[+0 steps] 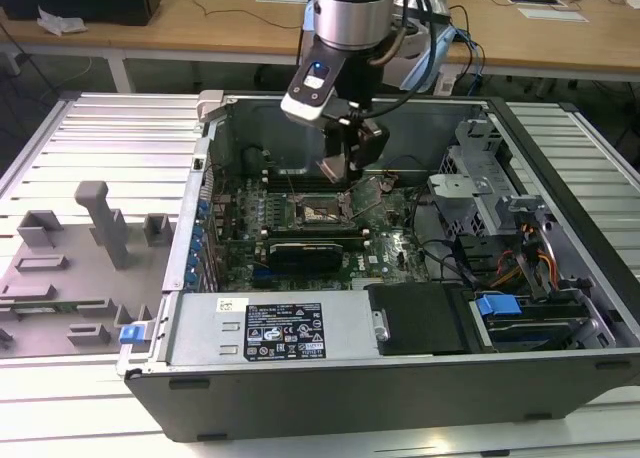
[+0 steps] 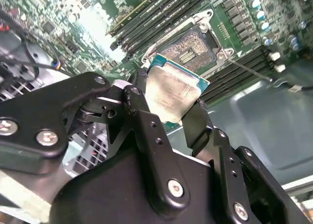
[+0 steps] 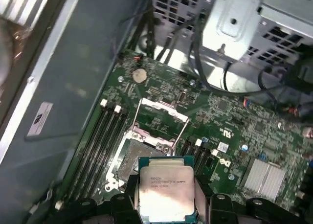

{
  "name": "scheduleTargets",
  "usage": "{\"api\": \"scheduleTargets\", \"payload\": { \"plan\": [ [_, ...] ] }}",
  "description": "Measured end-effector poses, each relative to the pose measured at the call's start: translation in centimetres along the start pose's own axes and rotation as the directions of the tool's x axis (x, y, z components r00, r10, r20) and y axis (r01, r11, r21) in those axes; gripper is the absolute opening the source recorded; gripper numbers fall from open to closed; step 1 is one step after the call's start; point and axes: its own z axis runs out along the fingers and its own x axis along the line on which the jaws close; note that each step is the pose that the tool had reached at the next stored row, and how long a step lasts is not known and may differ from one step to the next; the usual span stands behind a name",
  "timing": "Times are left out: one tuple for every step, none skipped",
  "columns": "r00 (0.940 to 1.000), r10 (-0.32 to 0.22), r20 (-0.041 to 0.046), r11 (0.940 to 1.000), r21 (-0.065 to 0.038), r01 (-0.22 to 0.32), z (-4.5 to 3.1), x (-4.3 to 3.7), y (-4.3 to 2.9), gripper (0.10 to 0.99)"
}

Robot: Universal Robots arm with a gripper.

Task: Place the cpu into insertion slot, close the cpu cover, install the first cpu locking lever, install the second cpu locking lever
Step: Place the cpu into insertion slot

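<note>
While the jaws clamp the cpu by its edges, insertion slot bare nearby.

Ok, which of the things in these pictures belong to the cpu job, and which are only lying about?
Belong to the job:
cpu, clamped in the jaws
insertion slot, empty
cpu cover, open

Just lying about:
coin battery
memory slots
grey fixtures
drive cage
</note>
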Motion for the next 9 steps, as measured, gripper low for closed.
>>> {"api": "scheduleTargets", "payload": {
  "plan": [
    [0.9994, 0.033, 0.0025, 0.9994, -0.001, -0.033, 0.08, 0.0, -0.01, 0.537],
    [0.9982, 0.059, 0.0046, 0.9982, -0.001, -0.059, 0.14, 0.0, -0.01, 0.537],
    [0.9969, 0.078, 0.006, 0.9969, -0.002, -0.078, 0.19, 0.0, -0.02, 0.537],
    [0.995, 0.099, 0.0076, 0.9951, -0.002, -0.099, 0.24, 0.0, -0.02, 0.537],
    [0.9919, 0.126, 0.0096, 0.992, -0.003, -0.126, 0.31, 0.0, -0.02, 0.537],
    [0.9893, 0.146, 0.0111, 0.9893, -0.004, -0.146, 0.35, -0.01, -0.03, 0.537],
    [0.9857, 0.168, 0.0128, 0.9858, -0.004, -0.168, 0.41, -0.01, -0.03, 0.537],
    [0.9798, 0.2, 0.0151, 0.9799, -0.005, -0.2, 0.54, -0.01, -0.04, 0.537],
    [0.9741, 0.225, 0.017, 0.9743, -0.006, -0.225, 0.66, -0.01, -0.05, 0.537]
  ]
}}
